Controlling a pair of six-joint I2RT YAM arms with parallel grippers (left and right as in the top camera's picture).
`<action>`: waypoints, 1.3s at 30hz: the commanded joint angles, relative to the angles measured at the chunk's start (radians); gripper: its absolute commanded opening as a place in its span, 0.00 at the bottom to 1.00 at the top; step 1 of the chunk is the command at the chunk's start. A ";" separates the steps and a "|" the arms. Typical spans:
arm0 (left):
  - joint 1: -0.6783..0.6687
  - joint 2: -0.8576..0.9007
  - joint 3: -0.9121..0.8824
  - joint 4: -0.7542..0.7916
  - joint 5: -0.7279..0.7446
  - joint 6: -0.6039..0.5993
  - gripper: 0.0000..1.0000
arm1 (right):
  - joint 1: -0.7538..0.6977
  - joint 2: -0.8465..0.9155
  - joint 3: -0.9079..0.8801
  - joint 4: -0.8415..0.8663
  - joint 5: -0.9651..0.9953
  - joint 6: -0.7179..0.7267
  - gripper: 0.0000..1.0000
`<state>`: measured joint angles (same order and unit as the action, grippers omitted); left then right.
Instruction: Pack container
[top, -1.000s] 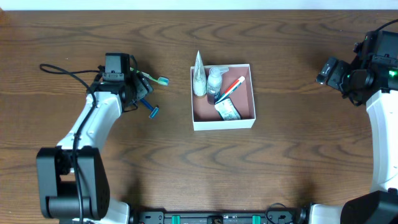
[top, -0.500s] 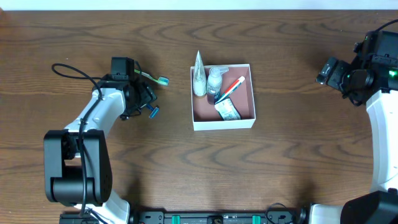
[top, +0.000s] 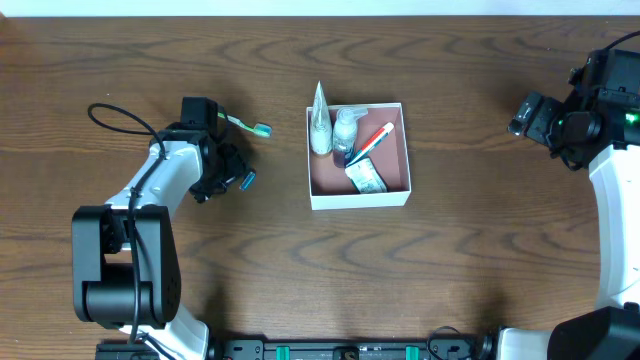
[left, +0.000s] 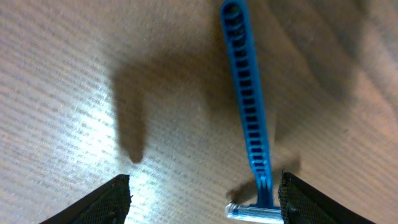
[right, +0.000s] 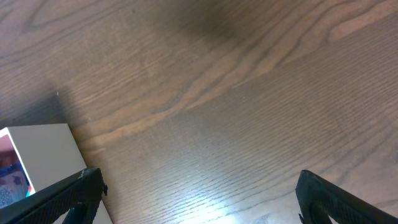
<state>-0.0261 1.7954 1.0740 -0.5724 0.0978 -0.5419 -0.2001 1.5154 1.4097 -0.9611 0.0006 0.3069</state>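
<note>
The container (top: 313, 193) is a square white-walled box with a reddish-brown floor at the table's middle; its corner shows in the right wrist view (right: 37, 155). It holds a white tube, a small clear bottle, a red-and-white toothbrush and a sachet. A blue razor (top: 244, 180) lies on the table left of it, and a green toothbrush (top: 246, 125) lies behind that. My left gripper (top: 225, 172) is open, low over the razor (left: 250, 118), whose head lies between the fingertips by the right finger. My right gripper (top: 528, 112) is open and empty, far right of the container.
A black cable (top: 115, 115) loops from the left arm over the table at the far left. Bare wood tabletop surrounds the container on all sides.
My left gripper has swung toward the front and right, coming down over the blue razor. The right arm, the container and the toothbrush have not moved.
</note>
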 joint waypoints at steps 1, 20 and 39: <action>0.002 0.016 0.008 -0.010 -0.016 0.038 0.76 | -0.004 0.003 -0.001 0.000 0.011 0.003 0.99; -0.013 0.169 0.008 0.111 -0.023 0.104 0.76 | -0.004 0.003 -0.001 0.000 0.011 0.003 0.99; -0.012 0.189 0.008 -0.136 -0.029 0.150 0.55 | -0.004 0.003 -0.001 0.000 0.011 0.003 0.99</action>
<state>-0.0402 1.9018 1.1431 -0.6960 0.0639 -0.4137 -0.2001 1.5154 1.4097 -0.9611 0.0006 0.3069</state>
